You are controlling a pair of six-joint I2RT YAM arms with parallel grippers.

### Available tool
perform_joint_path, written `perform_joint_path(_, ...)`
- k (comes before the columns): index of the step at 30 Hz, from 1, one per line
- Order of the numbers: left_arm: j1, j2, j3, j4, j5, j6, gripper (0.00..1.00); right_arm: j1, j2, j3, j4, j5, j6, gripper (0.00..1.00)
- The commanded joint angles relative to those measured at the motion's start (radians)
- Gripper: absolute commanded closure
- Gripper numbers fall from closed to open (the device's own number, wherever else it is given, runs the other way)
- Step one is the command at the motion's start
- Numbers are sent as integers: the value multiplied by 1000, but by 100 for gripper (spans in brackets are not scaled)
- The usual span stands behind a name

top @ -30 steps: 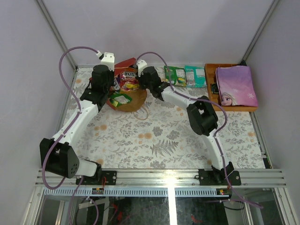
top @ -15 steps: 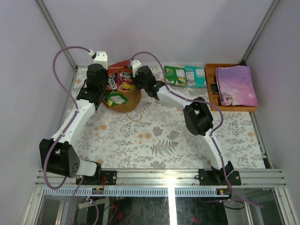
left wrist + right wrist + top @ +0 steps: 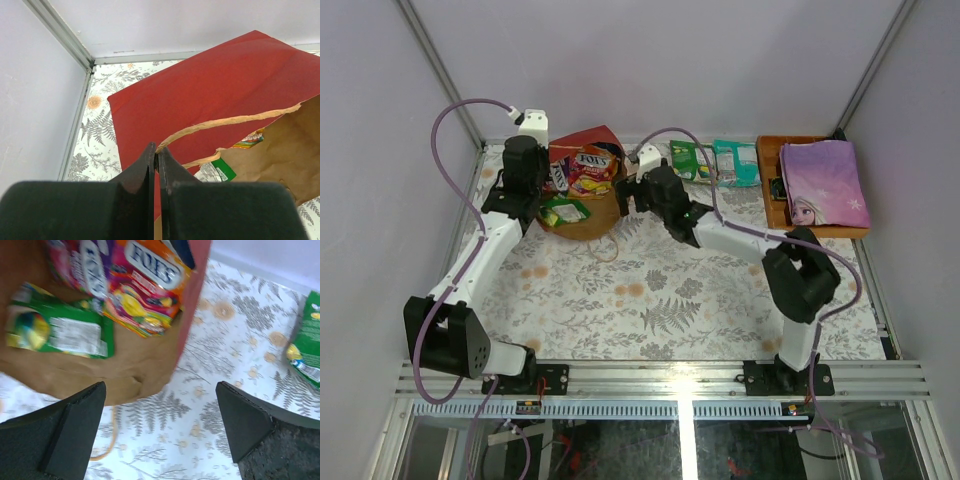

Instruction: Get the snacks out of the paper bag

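My left tool [image 3: 157, 151] is clenched on the twisted paper handle of the paper bag [image 3: 582, 222], at the bag's left side. My right tool [image 3: 160, 432] is released, fingers spread wide with nothing between them, hanging just off the bag's right edge above the patterned surface [image 3: 650, 290].

The bag sits at the far left of the surface, near the back wall. Its long axis seems to run roughly from the back wall toward me. The red outer side [image 3: 210, 90] is toward the wall, and the brown inside gapes upward and toward the near edge.

On that brown lining lie an orange-yellow packet [image 3: 150, 290] and a green packet [image 3: 60, 330], with a purple packet [image 3: 82, 265] beside them that is partly cut off. A second handle loop [image 3: 610, 245] trails onto the surface in front of the bag.

To the right of the bag, a green packet [image 3: 692, 160] and a teal packet [image 3: 735, 160] lie out on the surface. Beyond them a wooden tray [image 3: 770, 145] holds a purple book [image 3: 823, 183]. My right arm reaches across from the right, with its wrist between the bag and those packets.

The right wrist view is blurred, so I cannot read the smaller print on the packets. The bag's closed end is hidden from me.
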Motion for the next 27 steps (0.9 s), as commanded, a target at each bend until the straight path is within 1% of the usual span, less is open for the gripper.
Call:
perform_joint_path(1,9,-8,-1,30,25,-17,100,103,-126,-178,377,-21,111,3)
perform_joint_path(3,9,-6,2,23,43,-23,100,146,-87,-172,435,-89,126,4)
perform_joint_path(4,9,-5,4,17,52,-27,100,163,-49,-137,436,-118,136,5)
perform_joint_path(7,9,5,24,-15,78,-41,100,175,84,26,410,-209,183,9)
perform_joint_path(10,9,16,38,-33,100,-56,100,183,201,147,423,-274,215,13)
perform_joint_path(12,9,21,41,-39,114,-64,100,199,253,205,427,-288,203,14)
perform_joint_path(15,10,27,47,-47,122,-65,100,228,302,244,442,-303,181,15)
perform_joint_path(19,10,49,64,-67,122,-66,100,243,363,319,420,-317,172,15)
perform_joint_path(24,10,60,71,-75,119,-65,100,260,458,410,396,-320,156,20)
perform_joint_path(27,10,63,75,-80,117,-64,100,271,508,463,391,-303,149,24)
